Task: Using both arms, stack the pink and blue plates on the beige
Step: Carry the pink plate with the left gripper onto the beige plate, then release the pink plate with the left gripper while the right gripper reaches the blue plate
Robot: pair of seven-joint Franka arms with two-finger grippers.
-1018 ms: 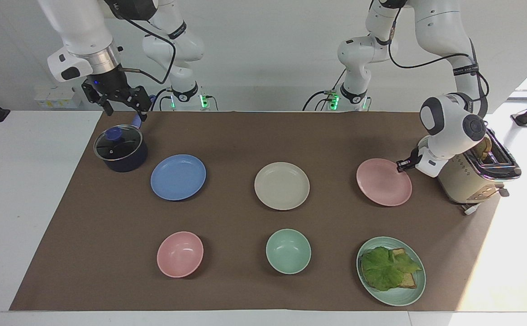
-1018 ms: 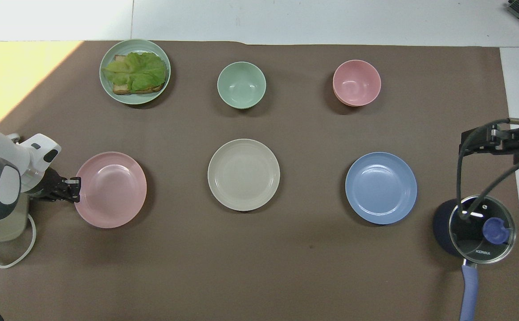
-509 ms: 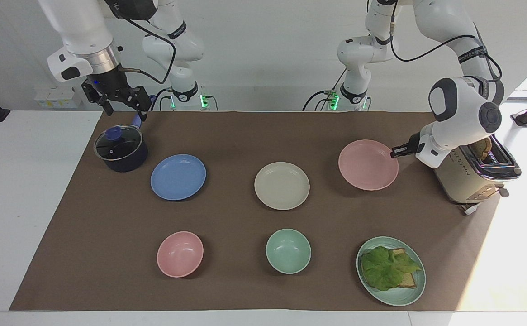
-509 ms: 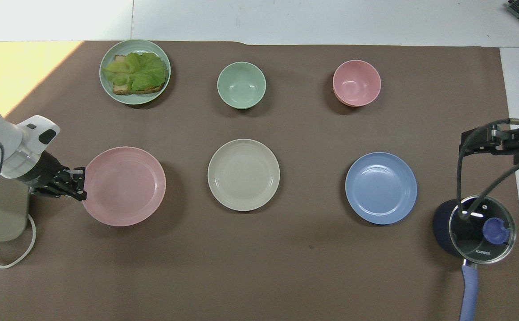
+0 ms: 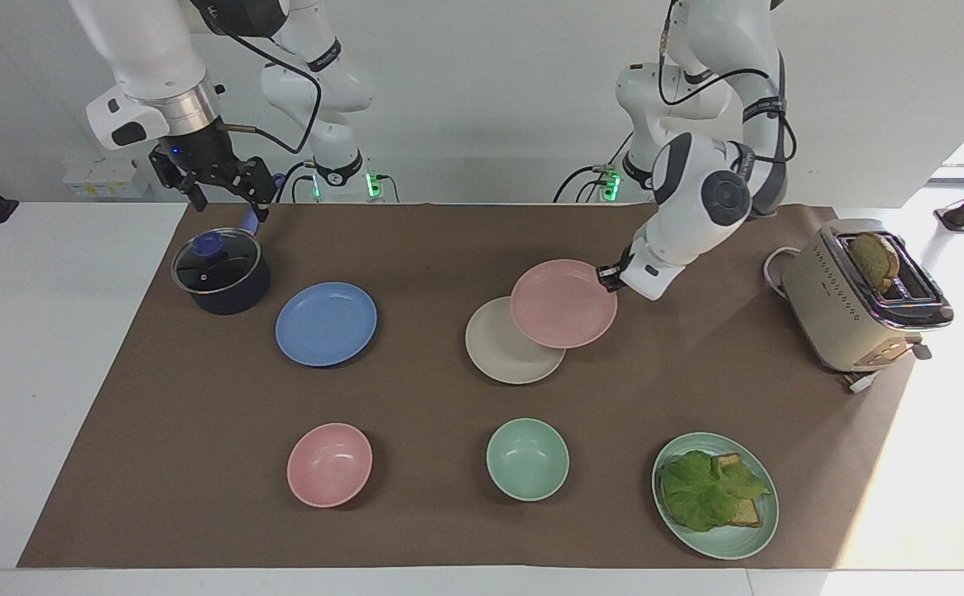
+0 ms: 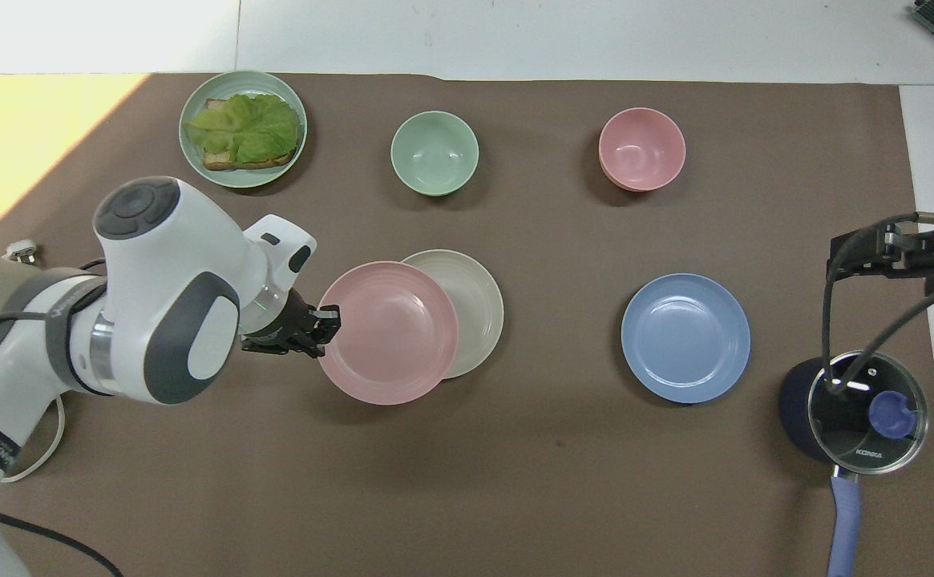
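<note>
The left gripper (image 5: pixel 606 277) is carrying the pink plate (image 5: pixel 563 304) away from the toaster (image 5: pixel 850 298), clenching its rim and holding it lifted, partly overlapping the beige plate (image 5: pixel 498 348) in both views.

Going across the facing view: the right gripper (image 5: pixel 221 194) is waiting with jaws spread, hanging above the lidded pot (image 5: pixel 219 271). The blue plate (image 5: pixel 326 323) is lying at the pot's four o'clock, flat on the brown mat (image 5: pixel 159 430). The beige plate is sitting at mid-table, with the pink plate at its one o'clock. A pink bowl (image 5: pixel 329 464), green bowl (image 5: pixel 527 459) and green plate (image 5: pixel 715 495) with lettuce toast are lining the row farthest from the robots.
</note>
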